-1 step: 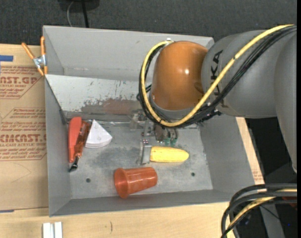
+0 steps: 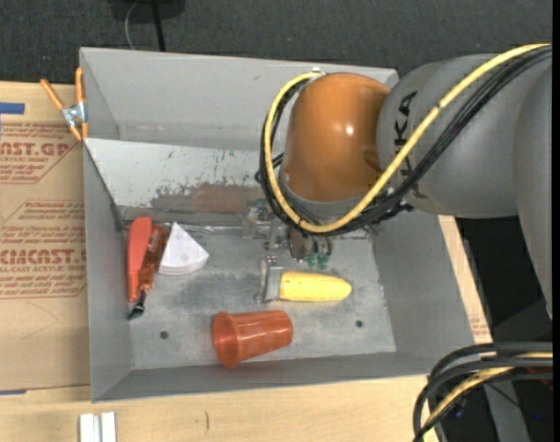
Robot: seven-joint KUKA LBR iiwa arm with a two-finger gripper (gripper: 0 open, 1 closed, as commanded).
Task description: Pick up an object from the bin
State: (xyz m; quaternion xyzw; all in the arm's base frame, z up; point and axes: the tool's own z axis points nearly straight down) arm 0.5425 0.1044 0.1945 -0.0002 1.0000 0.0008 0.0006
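- Red-orange translucent plastic cup [image 2: 252, 336] lies on its side nearest the front wall, just in front of the corn. Keep any descent off it.
- Yellow toy corn cob [image 2: 314, 289] lies flat mid-floor. The end effector [image 2: 278, 270] is at its left tip, under the orange wrist cover. Spread or pressed together: cannot tell.
- Judgement: a tip grip would likely slip off the rounded taper. Better to move toward the cob's middle and close across its width.
- White fan-shaped piece [image 2: 181, 251] touches the orange-handled tool [image 2: 140, 261]; both well apart, left.
- Grey metal bin [image 2: 169, 168]: scuffed flat floor, bare around the cob, so there is room.
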